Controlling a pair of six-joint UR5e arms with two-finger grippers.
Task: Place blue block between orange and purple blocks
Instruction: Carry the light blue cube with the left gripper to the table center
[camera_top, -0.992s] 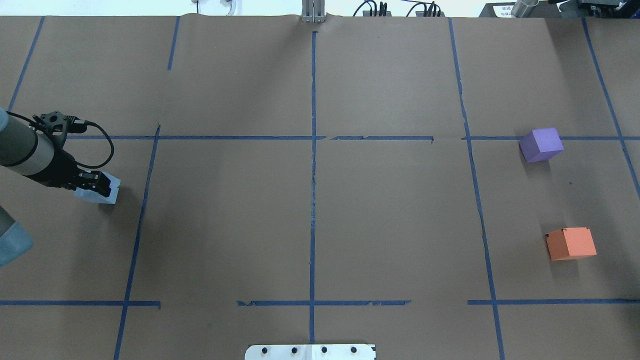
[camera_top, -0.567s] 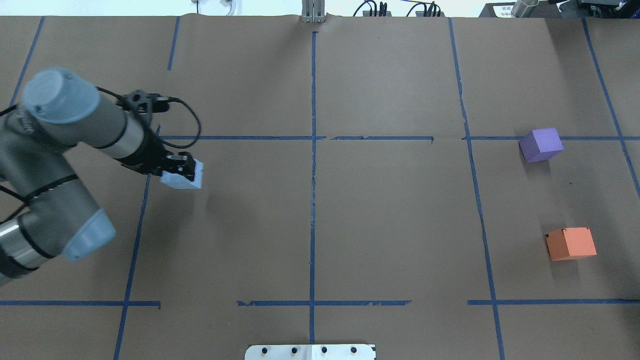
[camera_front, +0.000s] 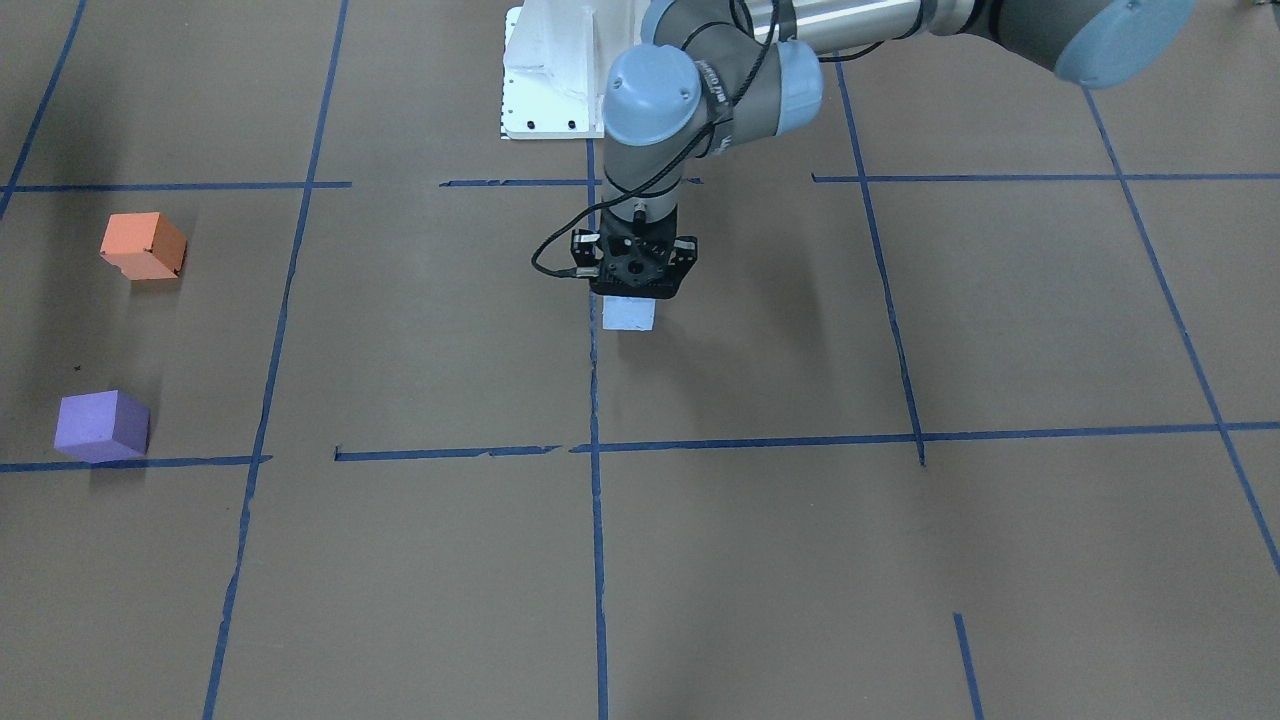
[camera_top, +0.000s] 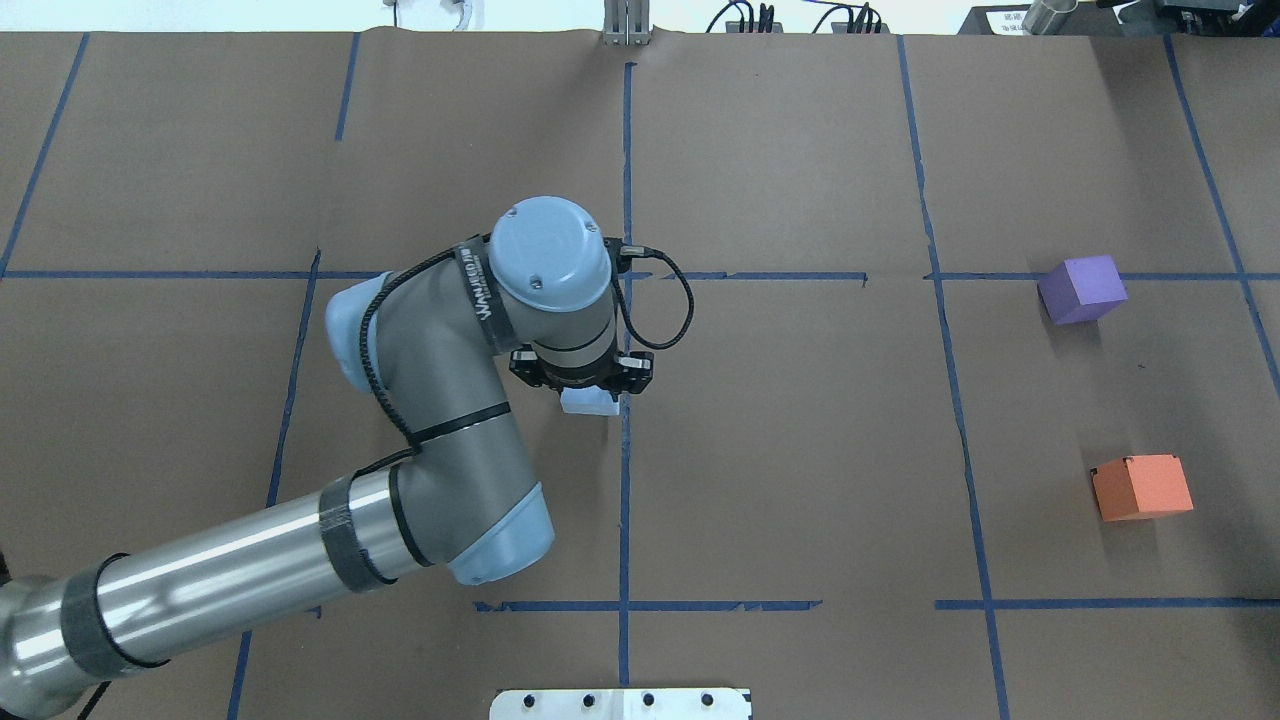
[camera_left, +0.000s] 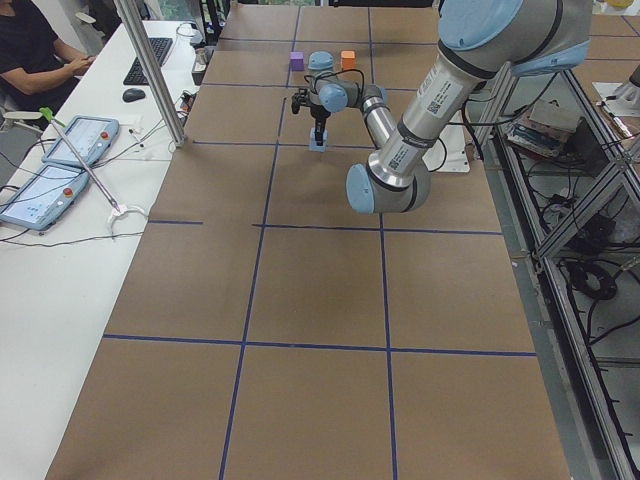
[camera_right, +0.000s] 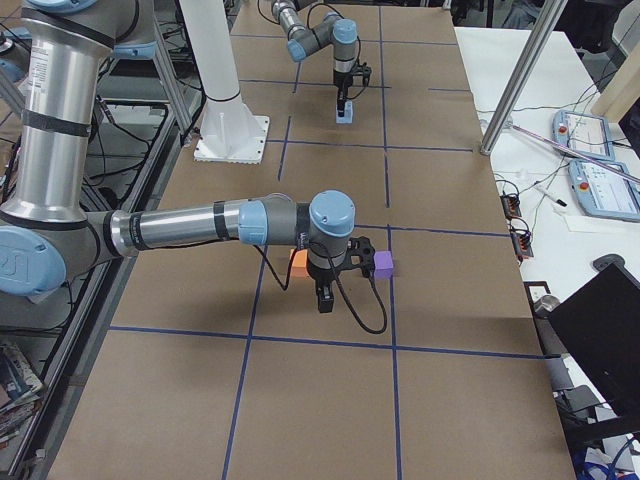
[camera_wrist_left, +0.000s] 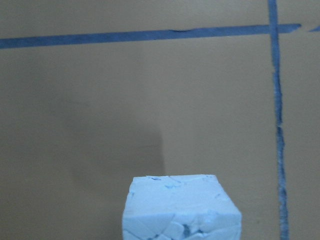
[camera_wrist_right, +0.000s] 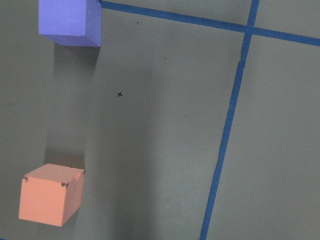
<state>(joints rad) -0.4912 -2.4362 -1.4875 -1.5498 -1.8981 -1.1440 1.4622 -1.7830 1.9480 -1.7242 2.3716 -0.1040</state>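
Left hand, clamping the blue block, has swept from nine o'clock to the desk centre. Carry it level toward three o'clock, stopping at the centre tape line to set it down.

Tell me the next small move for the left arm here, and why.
Probably swing the left claw, shut on the blue block, sideways toward the robot's right, aiming at the centre tape line just beside it. The blue block looks lifted and sits only near the table's centre tape line, far from the purple block and the orange block.
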